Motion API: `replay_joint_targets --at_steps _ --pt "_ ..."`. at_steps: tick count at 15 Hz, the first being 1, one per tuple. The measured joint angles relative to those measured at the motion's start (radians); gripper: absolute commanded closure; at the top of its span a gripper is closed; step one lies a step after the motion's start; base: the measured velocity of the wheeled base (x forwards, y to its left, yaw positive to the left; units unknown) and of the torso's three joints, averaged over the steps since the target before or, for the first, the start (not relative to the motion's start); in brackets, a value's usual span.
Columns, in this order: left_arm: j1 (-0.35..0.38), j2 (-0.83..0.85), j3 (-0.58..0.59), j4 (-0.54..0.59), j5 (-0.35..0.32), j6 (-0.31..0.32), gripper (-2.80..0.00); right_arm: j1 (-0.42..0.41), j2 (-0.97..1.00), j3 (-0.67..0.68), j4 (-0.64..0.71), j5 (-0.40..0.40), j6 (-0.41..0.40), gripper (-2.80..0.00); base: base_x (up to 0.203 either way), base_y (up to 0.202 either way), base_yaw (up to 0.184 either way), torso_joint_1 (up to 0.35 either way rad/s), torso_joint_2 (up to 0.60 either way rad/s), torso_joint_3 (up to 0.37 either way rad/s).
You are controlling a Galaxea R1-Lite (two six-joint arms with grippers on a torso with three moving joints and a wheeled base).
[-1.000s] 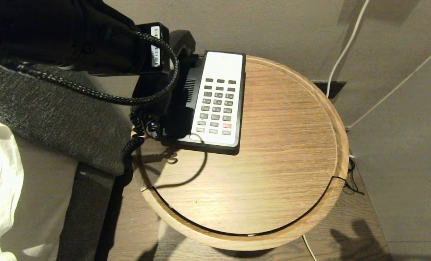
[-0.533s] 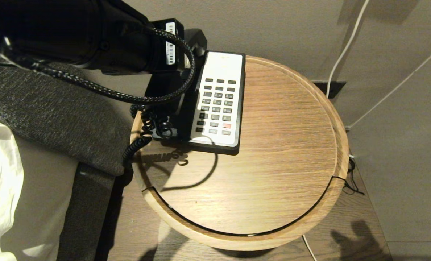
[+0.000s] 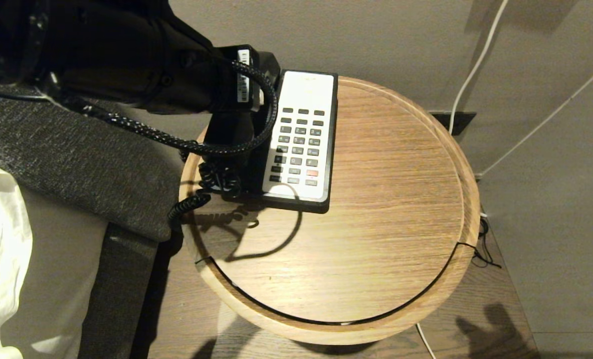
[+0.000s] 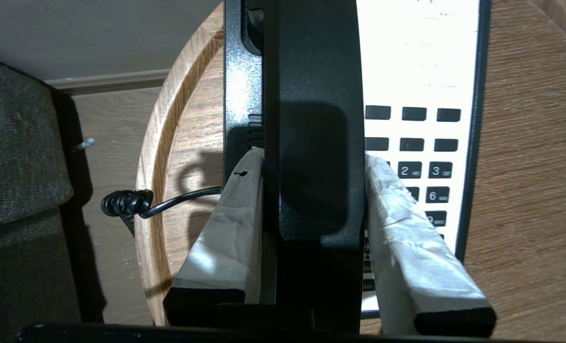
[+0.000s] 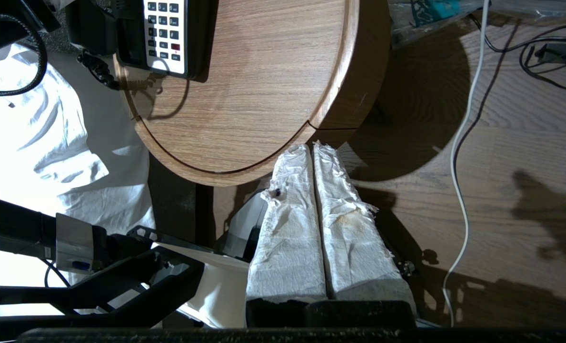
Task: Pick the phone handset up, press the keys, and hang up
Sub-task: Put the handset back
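My left gripper is shut on the phone handset, its white-wrapped fingers pressed against both long sides. The handset lies lengthwise over the left part of the black phone base, beside the keys; whether it rests in the cradle I cannot tell. In the head view the left arm hides most of the handset, and the coiled cord hangs off the base at the table's left rim. The keys are uncovered. My right gripper is shut and empty, low beside the table's near edge.
The phone sits at the back left of a round wooden table with a raised rim. A bed with grey blanket and white sheets lies to the left. White cables run along the wall and floor on the right.
My left arm has carried the handset slightly rightward over the phone base. The coiled cord followed it.
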Motion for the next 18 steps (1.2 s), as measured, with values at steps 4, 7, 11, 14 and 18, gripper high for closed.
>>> replay_joint_targets --at_steps 4,7,11,14,18 --pt "0.000 0.005 0.002 0.001 0.003 0.002 0.00 0.000 0.002 0.000 -0.001 -0.001 0.000 0.00 0.000 0.000 0.000 0.000 0.00 0.000" --pt "0.000 0.007 0.014 0.003 0.004 0.004 0.00 0.000 0.005 0.000 -0.002 0.001 0.001 0.00 0.000 0.000 0.000 0.000 0.00 0.000" --pt "0.000 0.009 0.035 0.000 0.002 0.002 0.00 0.000 0.008 -0.001 -0.011 0.002 0.001 0.00 0.000 0.000 0.000 0.000 0.00 0.000" --pt "0.000 0.009 0.044 0.002 0.002 0.001 -2.80 0.000 0.009 0.002 -0.021 0.003 0.001 0.00 0.000 0.000 0.000 0.000 0.00 0.000" --pt "0.000 0.003 0.051 0.003 0.002 0.000 -2.80 0.000 0.011 0.004 -0.022 0.004 0.001 0.00 0.000 0.000 0.000 0.000 0.00 0.000"
